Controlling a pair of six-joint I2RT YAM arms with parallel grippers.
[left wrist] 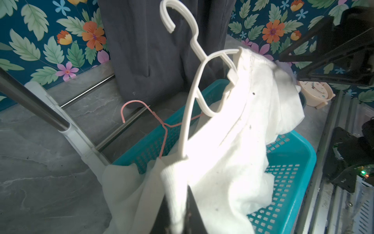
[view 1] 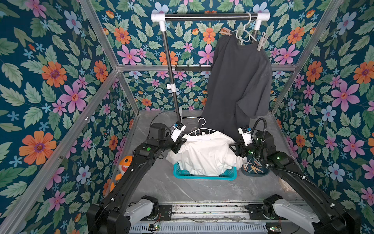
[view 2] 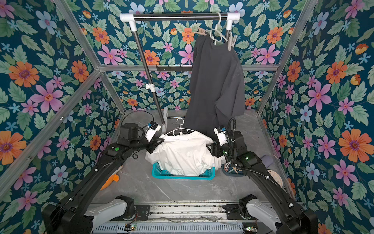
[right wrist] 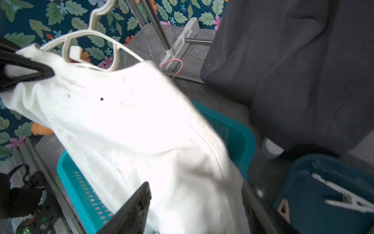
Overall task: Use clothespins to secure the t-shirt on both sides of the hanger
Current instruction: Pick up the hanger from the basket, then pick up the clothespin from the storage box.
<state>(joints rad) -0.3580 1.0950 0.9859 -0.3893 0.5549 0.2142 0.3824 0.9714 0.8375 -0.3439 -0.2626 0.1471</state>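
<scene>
A white t-shirt hangs on a white plastic hanger above a teal basket. My left gripper is shut on the t-shirt's cloth at the hanger's left end. At the right shoulder, my right gripper is open, its jaws wide apart with cloth lying loose between them. Several clothespins lie in a dark teal bin just right of the basket; a white one shows in the right wrist view.
A dark t-shirt hangs from the rack bar, with a tan clothespin and a grey clothespin on its hanger. A pink wire hanger lies in the basket. An orange plush toy sits left, a clock right.
</scene>
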